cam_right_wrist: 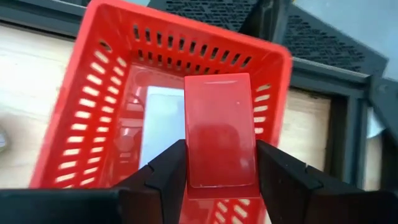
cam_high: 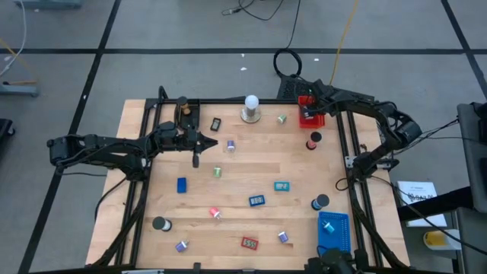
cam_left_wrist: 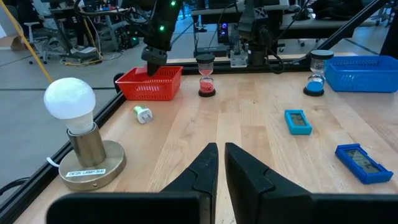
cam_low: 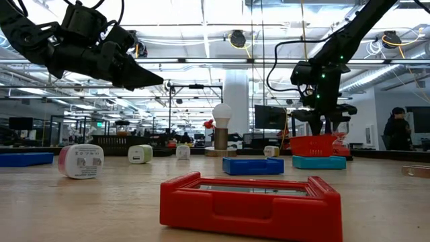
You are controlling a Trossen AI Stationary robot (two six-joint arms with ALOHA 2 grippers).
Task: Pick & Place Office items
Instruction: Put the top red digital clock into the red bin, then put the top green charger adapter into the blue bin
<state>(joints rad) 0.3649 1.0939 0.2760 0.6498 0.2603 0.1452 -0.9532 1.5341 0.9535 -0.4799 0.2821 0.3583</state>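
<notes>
From where I stand, the left gripper point(cam_high: 207, 141) hangs above the table at about ten o'clock from the middle, its fingers point(cam_left_wrist: 202, 167) pinched nearly together and holding nothing. It is just waiting. The lamp point(cam_high: 250, 107) stands at twelve o'clock, by the far edge.

Across the boards the loose pieces lie well apart: a blue block point(cam_high: 182, 185) at nine o'clock, a pink piece point(cam_high: 215, 213) at seven, a red block point(cam_high: 249, 243) at six near the front edge, a blue timer point(cam_high: 256, 201) just below centre, and a teal one point(cam_high: 282, 186) at four. The blue tray point(cam_high: 334, 230) sits at five o'clock with something blue already inside.

The work is on the right. The right gripper point(cam_right_wrist: 219, 168) hovers over the red basket point(cam_high: 310, 113) at one o'clock, by the far right corner. Its fingers grip a flat red block point(cam_right_wrist: 219, 130), half-wide around it, and the block hangs directly above the basket's opening, not yet inside. Another pale piece seems to lie on the basket floor, though I cannot make out what.

So I judge this as the placing step for a red item. The next move calls for a small drop lower, so the block clears the rim, then spreading the fingers to let it fall. After that, plenty remains on the table.
</notes>
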